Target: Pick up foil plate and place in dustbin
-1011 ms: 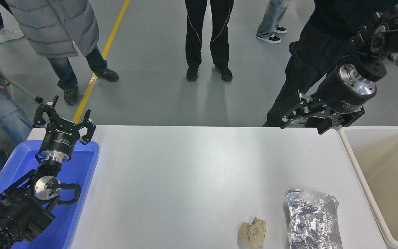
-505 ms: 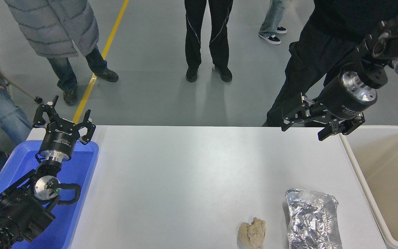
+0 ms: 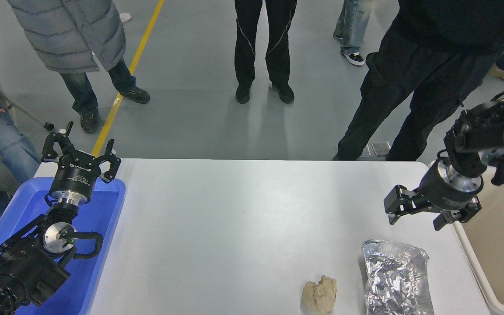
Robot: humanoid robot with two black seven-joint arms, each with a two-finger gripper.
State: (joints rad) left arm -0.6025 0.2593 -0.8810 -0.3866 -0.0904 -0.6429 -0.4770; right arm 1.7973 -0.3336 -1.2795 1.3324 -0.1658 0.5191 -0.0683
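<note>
The foil plate [image 3: 396,278], crinkled shiny silver, lies on the white table [image 3: 243,218] near its front right. The beige dustbin [image 3: 503,249] stands at the table's right edge, its far part hidden by my right arm. My right gripper [image 3: 414,216] is open and empty, hanging over the table just behind the foil plate and left of the dustbin. My left gripper [image 3: 79,151] is open and empty, parked at the lower left over the blue tray.
A small beige crumpled paper lump [image 3: 320,295] lies left of the foil plate. A bright blue tray [image 3: 103,205] sits at the table's left end under the left arm. Several people stand on the grey floor beyond the far edge; one in black [image 3: 414,87] is close to the right corner.
My right gripper has come down and toward me from above the table's far right corner to just behind the foil plate. The left arm, plate and lump have not moved.
</note>
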